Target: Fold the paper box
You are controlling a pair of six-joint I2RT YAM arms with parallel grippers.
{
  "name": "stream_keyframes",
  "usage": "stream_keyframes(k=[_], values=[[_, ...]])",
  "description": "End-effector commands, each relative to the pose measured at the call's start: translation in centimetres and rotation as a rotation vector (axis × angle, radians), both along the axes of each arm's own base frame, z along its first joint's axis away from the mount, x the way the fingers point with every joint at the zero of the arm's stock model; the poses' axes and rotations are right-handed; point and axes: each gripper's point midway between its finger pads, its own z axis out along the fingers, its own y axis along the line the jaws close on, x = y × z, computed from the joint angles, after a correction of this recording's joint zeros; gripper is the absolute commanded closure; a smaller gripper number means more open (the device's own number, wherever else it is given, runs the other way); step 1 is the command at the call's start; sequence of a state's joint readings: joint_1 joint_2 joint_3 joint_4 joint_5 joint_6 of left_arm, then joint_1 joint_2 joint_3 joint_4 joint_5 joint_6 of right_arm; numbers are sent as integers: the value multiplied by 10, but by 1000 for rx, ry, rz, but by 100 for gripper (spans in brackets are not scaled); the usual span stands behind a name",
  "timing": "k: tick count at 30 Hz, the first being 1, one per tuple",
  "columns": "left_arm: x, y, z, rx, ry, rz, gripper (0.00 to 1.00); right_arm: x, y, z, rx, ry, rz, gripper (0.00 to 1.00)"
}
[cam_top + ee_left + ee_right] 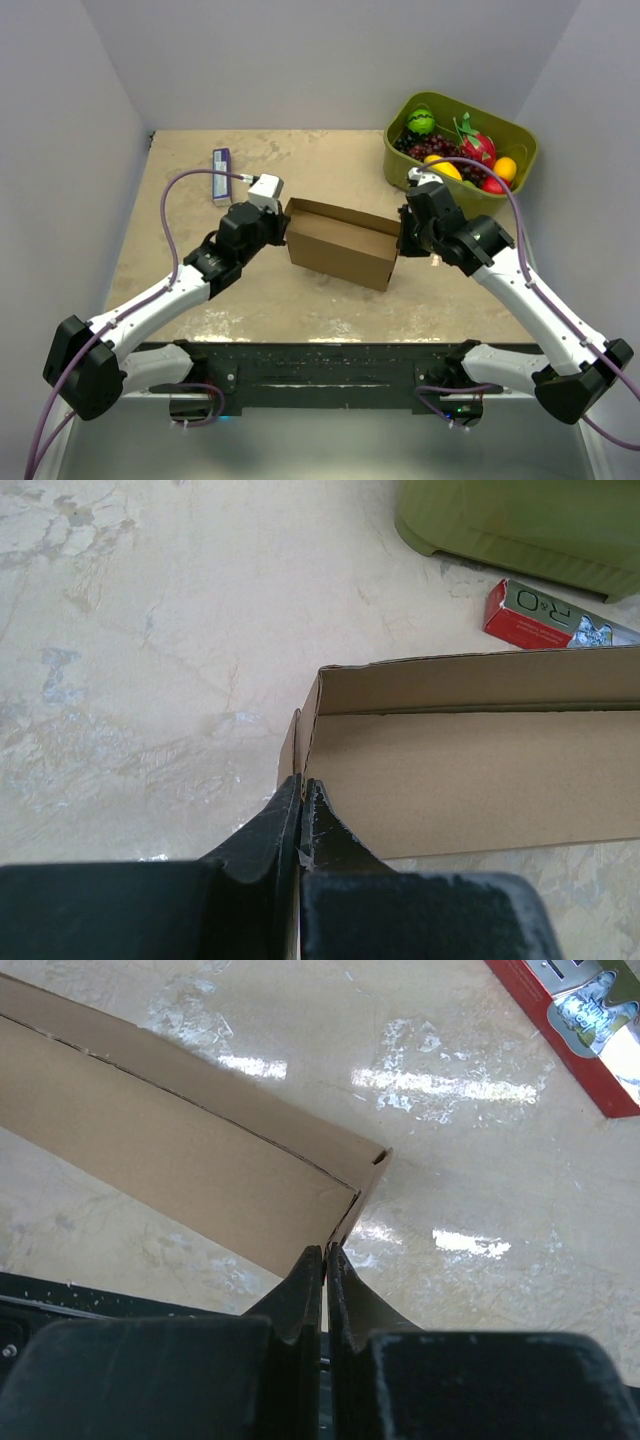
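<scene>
Clamped on opposite end walls of the paper box [338, 245], near the fruit bin [393, 157], with left gripper [284, 228] and right gripper [402, 238]; risks tearing thin cardboard through uneven pulling.

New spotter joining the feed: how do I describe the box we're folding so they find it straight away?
Start at the beige table and go to its middle. The paper box is the shallow brown cardboard trough there, with the left gripper and right gripper pinching its ends. Unlike the green fruit bin at the back right, it is plain unprinted cardboard.
</scene>
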State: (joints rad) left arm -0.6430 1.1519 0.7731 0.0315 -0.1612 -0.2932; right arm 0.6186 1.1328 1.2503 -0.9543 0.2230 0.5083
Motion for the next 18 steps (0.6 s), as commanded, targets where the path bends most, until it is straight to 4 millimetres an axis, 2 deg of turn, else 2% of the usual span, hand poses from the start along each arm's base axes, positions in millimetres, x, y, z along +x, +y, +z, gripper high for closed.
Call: stream_keyframes(k=[1,5,15,18], values=[[-38,18,-77,187,251,-45,100,2,8,-8,29,6,7,100],[-37,18,-76,187,249,-47,100,-1,10,-12,41,16,7,100],[-39,18,-77,189,250,-51,100,5,16,8,107,-32,-14,100],[-39,17,-76,191,247,-50,100,5,16,4,102,-24,-12,100]])
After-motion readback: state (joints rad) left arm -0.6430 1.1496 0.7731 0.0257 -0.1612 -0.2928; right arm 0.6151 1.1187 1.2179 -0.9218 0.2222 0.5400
